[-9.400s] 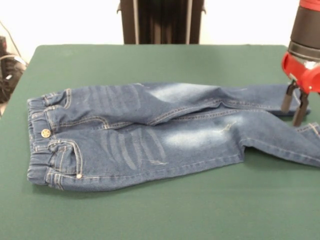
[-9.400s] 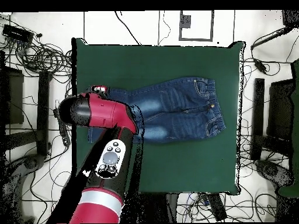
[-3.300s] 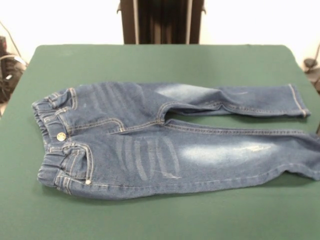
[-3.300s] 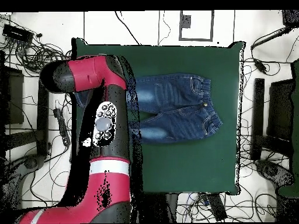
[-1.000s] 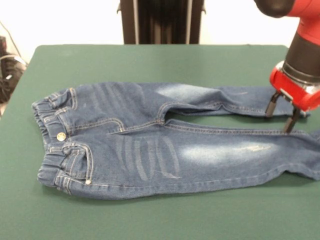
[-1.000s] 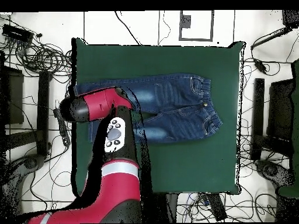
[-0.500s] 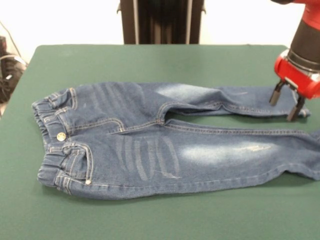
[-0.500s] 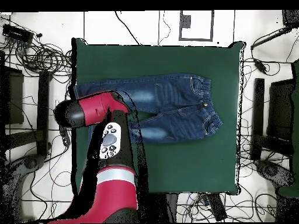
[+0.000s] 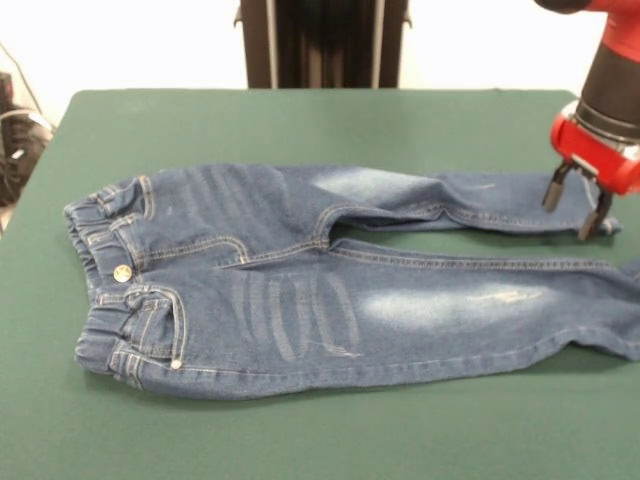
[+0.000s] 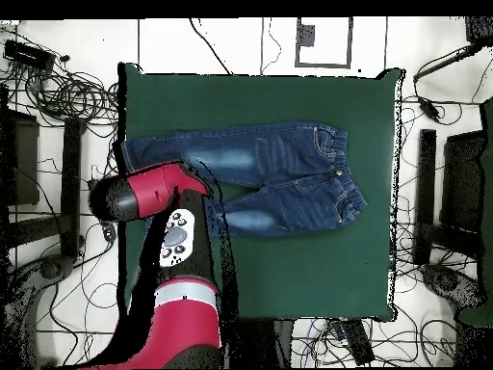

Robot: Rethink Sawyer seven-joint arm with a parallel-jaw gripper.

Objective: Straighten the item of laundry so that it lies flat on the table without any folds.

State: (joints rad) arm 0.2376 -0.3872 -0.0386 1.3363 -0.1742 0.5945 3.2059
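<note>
The blue denim jeans (image 9: 330, 280) lie front-up on the dark green table (image 9: 300, 120), waistband and brass button (image 9: 122, 273) at the left, both legs stretched to the right. The near leg runs off the picture's right edge. My gripper (image 9: 570, 216) is open and empty, hovering just over the far leg near its hem, at the table's right side. In the overhead view the jeans (image 10: 279, 164) lie across the table (image 10: 298, 270), and my red arm (image 10: 154, 193) covers the end of one leg; the gripper is hidden under it.
The black pedestal (image 9: 322, 42) stands behind the table's far edge. Cables (image 10: 58, 87) and dark stands lie on the floor around the table. Wide green table surface lies in front of the jeans (image 9: 330, 430).
My gripper has come down and shifted slightly right, from between the two legs to over the far leg's hem. The jeans have not moved in the last second.
</note>
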